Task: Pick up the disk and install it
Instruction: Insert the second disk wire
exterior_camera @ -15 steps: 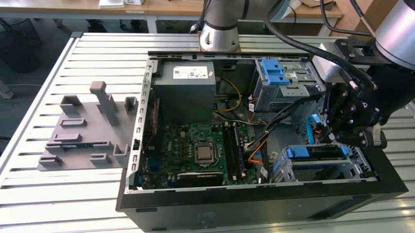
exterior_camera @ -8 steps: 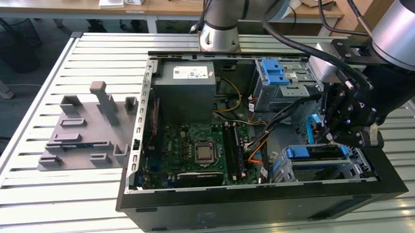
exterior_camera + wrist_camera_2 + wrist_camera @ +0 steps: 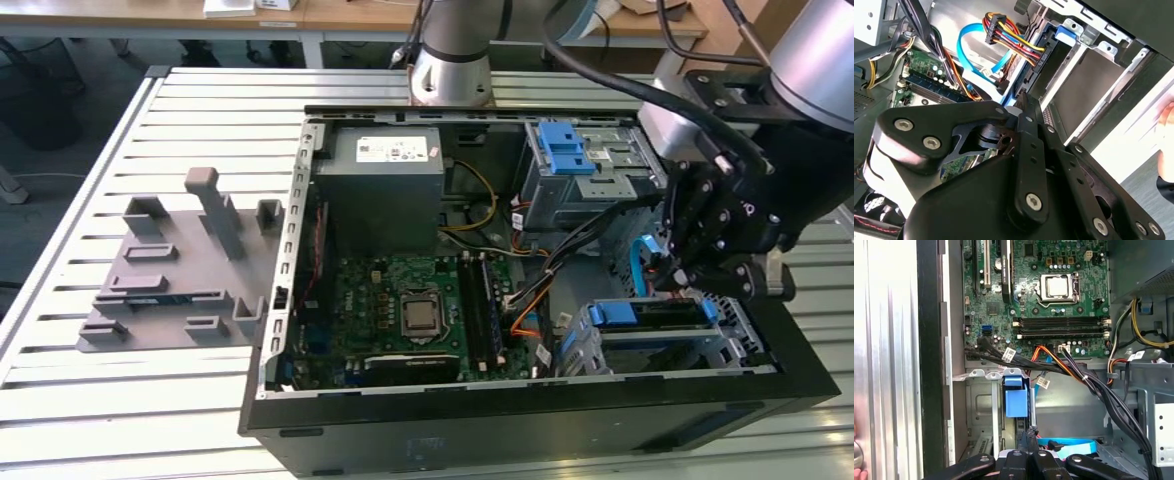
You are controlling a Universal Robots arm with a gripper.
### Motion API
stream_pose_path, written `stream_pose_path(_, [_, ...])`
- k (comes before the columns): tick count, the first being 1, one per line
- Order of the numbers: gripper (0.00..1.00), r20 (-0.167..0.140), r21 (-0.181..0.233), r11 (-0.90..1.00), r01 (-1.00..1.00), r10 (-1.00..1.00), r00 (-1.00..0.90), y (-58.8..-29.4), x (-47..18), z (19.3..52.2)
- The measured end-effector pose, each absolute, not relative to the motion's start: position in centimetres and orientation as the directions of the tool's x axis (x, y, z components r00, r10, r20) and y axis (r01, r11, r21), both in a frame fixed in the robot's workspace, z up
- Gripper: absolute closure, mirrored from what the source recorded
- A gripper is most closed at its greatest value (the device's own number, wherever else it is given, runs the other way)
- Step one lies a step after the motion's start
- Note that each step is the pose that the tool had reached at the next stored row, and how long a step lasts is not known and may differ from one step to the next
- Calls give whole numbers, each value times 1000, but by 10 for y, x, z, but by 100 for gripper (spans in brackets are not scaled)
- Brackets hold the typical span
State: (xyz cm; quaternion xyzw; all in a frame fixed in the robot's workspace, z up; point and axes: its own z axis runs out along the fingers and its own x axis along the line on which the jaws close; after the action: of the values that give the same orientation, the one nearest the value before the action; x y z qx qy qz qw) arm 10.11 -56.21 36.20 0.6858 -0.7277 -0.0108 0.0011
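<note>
Disk (image 3: pixel 627 314) sits in the lower drive bay at the front corner of the open computer case (image 3: pixel 534 415), on the exterior view's right. Its blue carrier frame faces the inside of the case. In the first wrist view the same blue frame (image 3: pixel 1015 402) stands in the mouth of the grey metal bay, level with the bay's edge.

Just above the bay hangs the gripper (image 3: pixel 681 285), close to the disk, though I cannot tell whether it touches it. In both wrist views its black fingers (image 3: pixel 1031 432) are pressed together at the tips (image 3: pixel 1024 100), and nothing shows between them.

A light blue data cable (image 3: pixel 966 55) and a bundle of red, yellow and black wires (image 3: pixel 1009 35) run through the space beside the bay. Black cables (image 3: pixel 1104 395) cross from the motherboard (image 3: pixel 414 310) toward the drive side.

Further back in the case is a second grey cage with a blue latch (image 3: pixel 577 150), and beside that, on the exterior view's left, the grey power-supply box (image 3: pixel 387 185).

The case lies on its side on a slatted metal table (image 3: pixel 80 400). A grey fixture with upright posts (image 3: pixel 174 270) stands on the table, right beside the case, on the exterior view's left
</note>
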Motion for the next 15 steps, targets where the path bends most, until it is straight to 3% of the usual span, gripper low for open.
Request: stream_pose_path(15, [89,-13,17,58,-998,-998,-59,-560,100,377])
